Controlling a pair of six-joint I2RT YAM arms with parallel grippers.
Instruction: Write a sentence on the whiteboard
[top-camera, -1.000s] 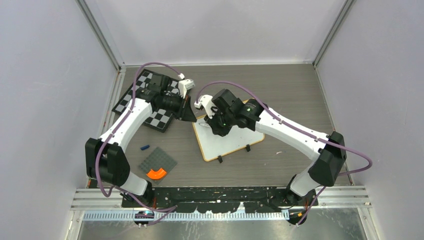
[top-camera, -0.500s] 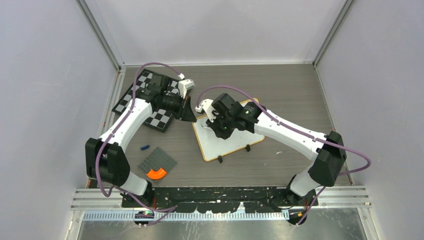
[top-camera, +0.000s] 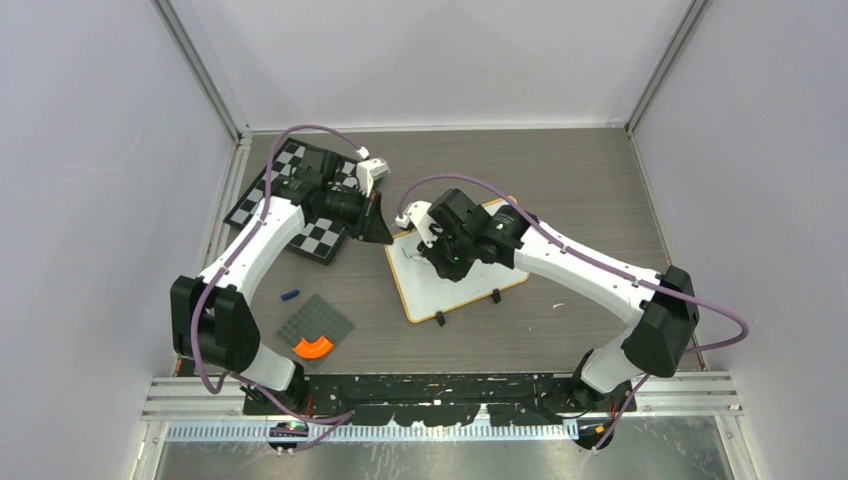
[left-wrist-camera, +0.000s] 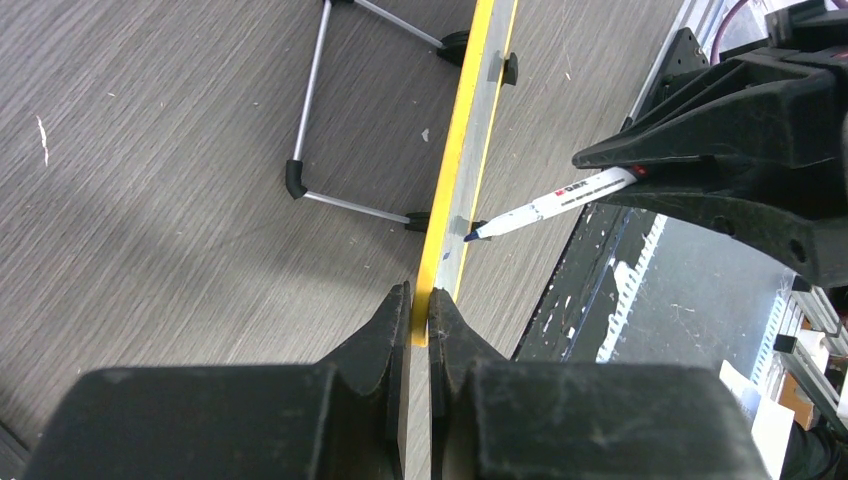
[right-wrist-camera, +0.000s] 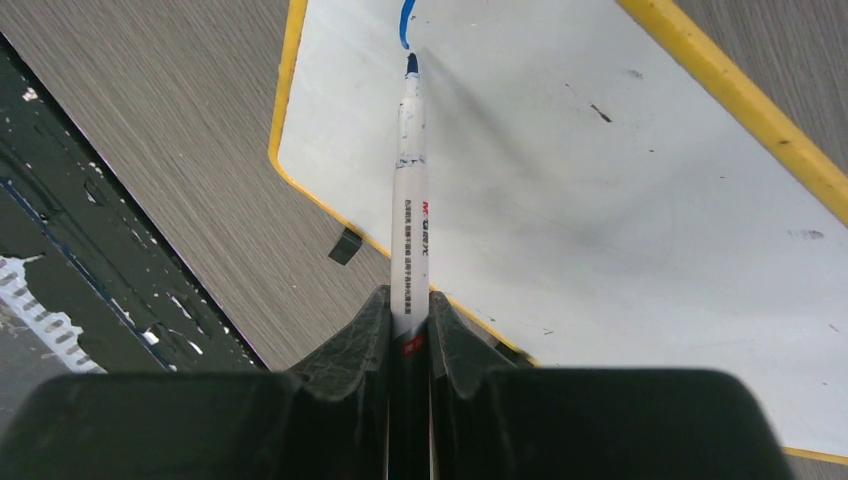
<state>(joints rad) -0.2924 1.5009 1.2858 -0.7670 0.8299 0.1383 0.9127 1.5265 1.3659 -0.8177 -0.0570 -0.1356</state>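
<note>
Our left fingers (left-wrist-camera: 398, 325) pinch the whiteboard (top-camera: 455, 285) by its edge. Our right fingers (right-wrist-camera: 380, 330) squeeze a pen (right-wrist-camera: 411, 200), its tip at a blue line (right-wrist-camera: 404, 22).

Marker (right-wrist-camera: 411, 190): carries small print along the white barrel, a red mark followed by a line of dark characters. Too small to read in the right wrist view. Shows the same print in the left wrist view, equally illegible.

Whiteboard (right-wrist-camera: 620, 200): bears one short blue stroke (right-wrist-camera: 404, 22) at the marker tip, close to the frame. Forms no letter, word or number. Shows a few dark specks on the white face, not writing.

Legible text: none.
</note>
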